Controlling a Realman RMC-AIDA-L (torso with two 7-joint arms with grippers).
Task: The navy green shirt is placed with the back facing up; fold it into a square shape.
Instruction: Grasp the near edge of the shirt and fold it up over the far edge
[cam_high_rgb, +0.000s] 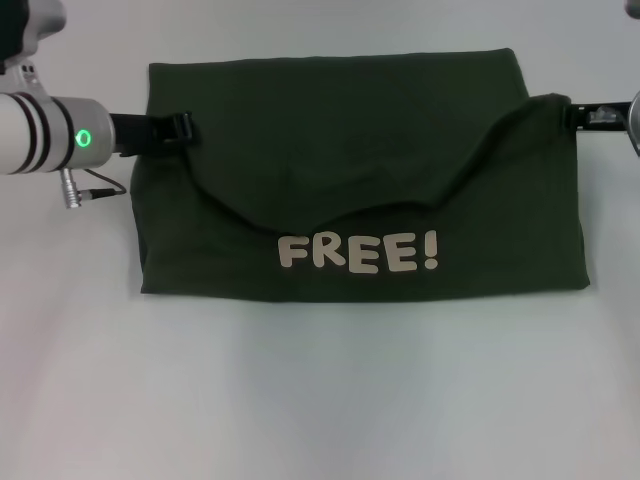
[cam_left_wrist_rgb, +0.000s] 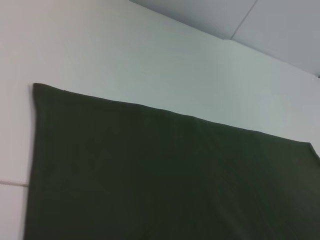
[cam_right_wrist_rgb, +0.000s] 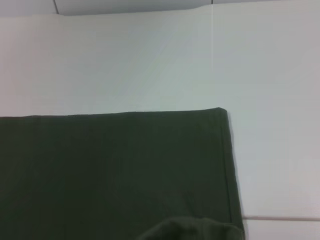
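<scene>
A: Where's the shirt (cam_high_rgb: 350, 170) now?

B: Flat on the white counter (cam_high_rgb: 320, 400), folded into a wide band. A flap has been carried over so the cream "FREE!" lettering (cam_high_rgb: 357, 252) shows along the near edge. The flap's upper edge sags in the middle and rises at both ends.

A: And the claws?

B: The left claw (cam_high_rgb: 180, 127) is at the shirt's left edge, clenched on the corner of that flap. The right claw (cam_high_rgb: 572, 112) is at the right edge, grasping the other corner, where the cloth peaks up into it. Neither wrist view shows its own fingers — only the far layer of the shirt lying smooth, its corners square.

A: So what's the step in hand?

B: I'd judge it's carrying this fold across. To do it well, both corners should travel level and at the same pace, with enough pull between them to take out that sag. Set the flap's edge parallel to the far hem, let go only once the cloth is down, and withdraw sideways — dragging back over it would rumple the fold.
</scene>
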